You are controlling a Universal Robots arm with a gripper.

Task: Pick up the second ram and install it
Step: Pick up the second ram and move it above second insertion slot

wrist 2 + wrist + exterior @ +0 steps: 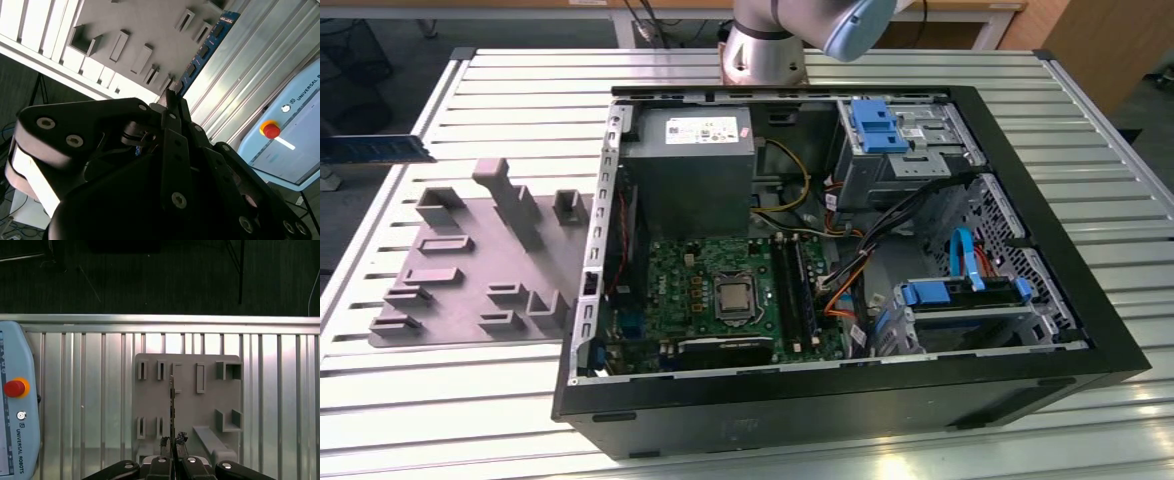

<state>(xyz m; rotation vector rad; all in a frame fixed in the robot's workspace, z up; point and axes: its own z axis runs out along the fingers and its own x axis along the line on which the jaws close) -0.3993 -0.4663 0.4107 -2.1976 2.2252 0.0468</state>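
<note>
- End effector (172, 441) is pinched shut on the second ram (171, 400). The grip looks to be near one end, and the rest of the stick projects straight out ahead of it.
- The ram is held in the air above the grey fixture tray (185, 390) and clear of its slots. The open computer case (854, 250) sits well apart from the end effector.
- Risk: with so much board overhanging a short grip, any knock on a case wall could likely pivot or slide it in the pinch.
- Risk: a tilted stick would probably not seat in the memory slots (794, 290). Loose cables (847, 285) beside them could snag it.
- Surface: the counter (520, 80) below the end effector is ribbed metal slats with strong glare.
- A teach pendant (15, 410) lies on the counter, off to one side of the end effector.
- Room: dark floor (150, 280) shows past the counter edge.
</note>
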